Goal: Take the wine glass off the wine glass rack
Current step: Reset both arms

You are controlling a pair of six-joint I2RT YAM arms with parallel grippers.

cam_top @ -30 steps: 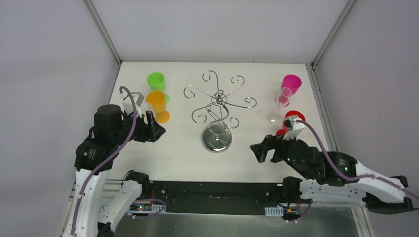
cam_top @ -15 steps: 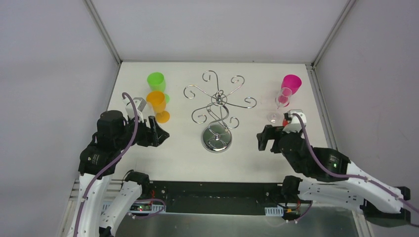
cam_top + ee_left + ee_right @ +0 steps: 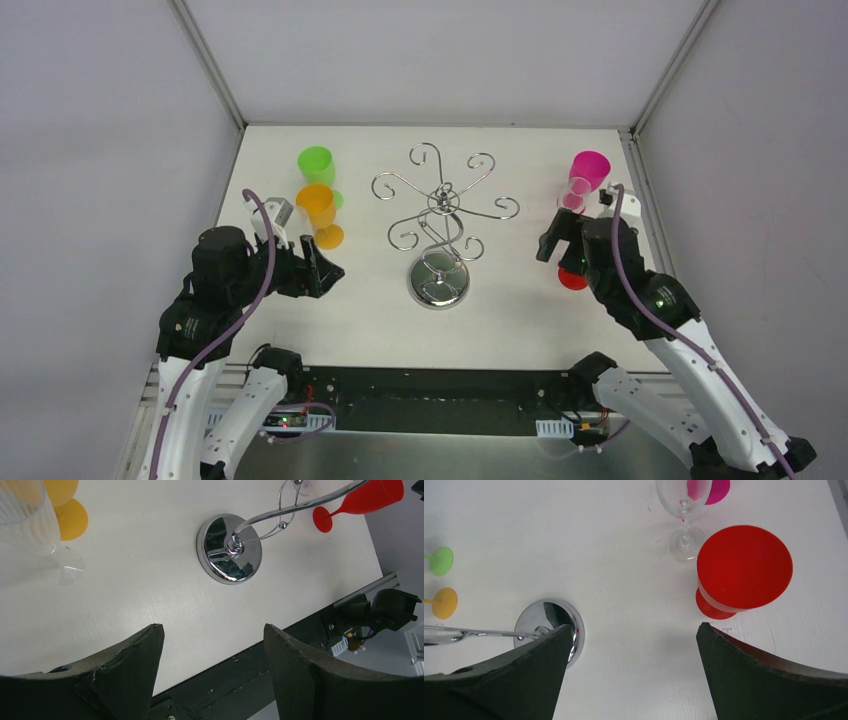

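Aloft, right gripper agape

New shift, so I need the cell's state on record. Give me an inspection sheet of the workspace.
Surface: white table, no spills seen.
Job's things: rack upright mid-table, no glass on it. The green glass, orange glass and clear glass stand to its left. The magenta glass, second clear glass and red glass stand to its right.
Clutter: nothing seen.
Grippers: left gripper and right gripper open, empty.
Cables: purple left cable and right cable run along the arms.
Surroundings: white walls, metal frame.
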